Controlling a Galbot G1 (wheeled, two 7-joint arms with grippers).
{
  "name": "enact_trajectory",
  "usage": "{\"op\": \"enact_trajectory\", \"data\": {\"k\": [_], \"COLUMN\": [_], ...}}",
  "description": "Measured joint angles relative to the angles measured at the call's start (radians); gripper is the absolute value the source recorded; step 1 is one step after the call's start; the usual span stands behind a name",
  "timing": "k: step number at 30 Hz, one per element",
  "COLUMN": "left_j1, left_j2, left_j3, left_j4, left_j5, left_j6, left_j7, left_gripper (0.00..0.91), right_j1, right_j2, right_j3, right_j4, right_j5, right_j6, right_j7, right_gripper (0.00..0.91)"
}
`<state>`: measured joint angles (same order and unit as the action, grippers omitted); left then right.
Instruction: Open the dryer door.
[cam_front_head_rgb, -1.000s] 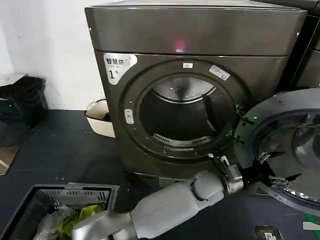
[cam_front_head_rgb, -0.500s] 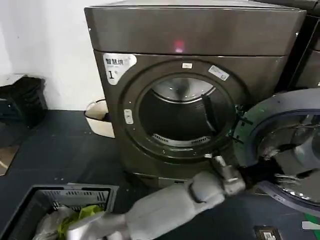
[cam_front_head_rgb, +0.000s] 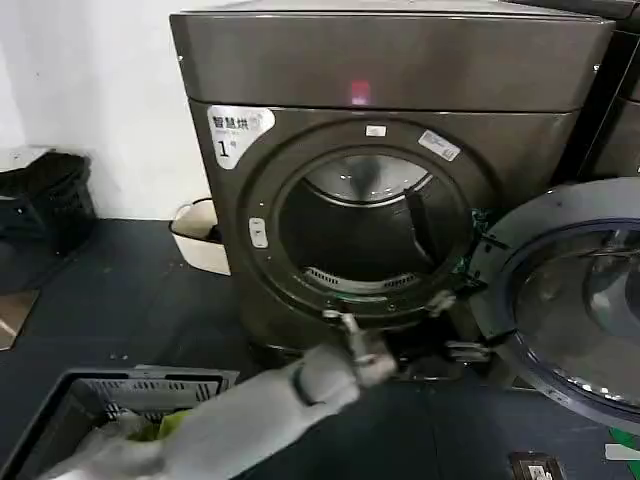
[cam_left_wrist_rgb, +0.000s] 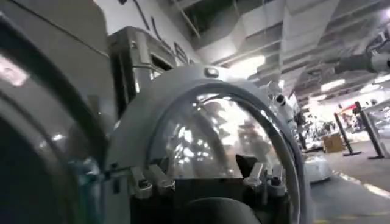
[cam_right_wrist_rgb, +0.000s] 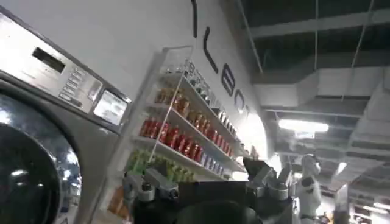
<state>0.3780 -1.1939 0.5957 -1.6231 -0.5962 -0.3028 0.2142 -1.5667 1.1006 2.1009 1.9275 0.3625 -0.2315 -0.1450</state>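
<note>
**Door swung wide, left arm clear of it**

Nearest the robot, a grey laundry basket (cam_front_head_rgb: 120, 400) with clothes sits low on the floor at its left. The left gripper (cam_front_head_rgb: 352, 338) hangs just below the drum opening (cam_front_head_rgb: 365, 235), touching nothing; in the left wrist view its fingers (cam_left_wrist_rgb: 143, 181) stand spread with only air between them. The right gripper (cam_right_wrist_rgb: 207, 182) is parked by a neighbouring machine (cam_right_wrist_rgb: 42, 122), fingers spread, empty.

Farther on, the dryer door (cam_front_head_rgb: 575, 300) stands swung out to the right of the dryer (cam_front_head_rgb: 390, 70), hinge side by the opening. Task looks done.

Handling, as judged: rigid, fairly heavy chrome-and-glass disc pivoting on its hinge. Chrome looks slick; glass shouldn't take point loads. Take it at the free rim, far from the hinge.
</note>
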Motion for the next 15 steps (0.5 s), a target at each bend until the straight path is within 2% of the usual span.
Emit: {"op": "enact_trajectory", "data": {"k": [7,10,15], "left_j1": [0.048,0.075,0.133], "left_j2": [0.269,0.388,0.558], "left_j3": [-0.048,-0.074,-0.129], "left_j4": [-0.168,-0.237,-0.323], "left_j5": [-0.063,-0.077,-0.092], "left_j6": [0.061,0.109,0.171], "left_j7": [0.057,0.063,0.085], "left_gripper": [0.907,0.907,0.907], "right_j1": [0.001,-0.002,0.004], "right_j2": [0.0,-0.003,-0.019], "right_j3": [0.022,0.025,0.024], "right_j4": [0.009,0.02,0.024], "right_j5": [-0.038,-0.044,-0.091], "right_j6": [-0.005,-0.043,-0.046], "right_j7": [0.005,0.02,0.021], "right_gripper": [0.907,0.907,0.907]}}
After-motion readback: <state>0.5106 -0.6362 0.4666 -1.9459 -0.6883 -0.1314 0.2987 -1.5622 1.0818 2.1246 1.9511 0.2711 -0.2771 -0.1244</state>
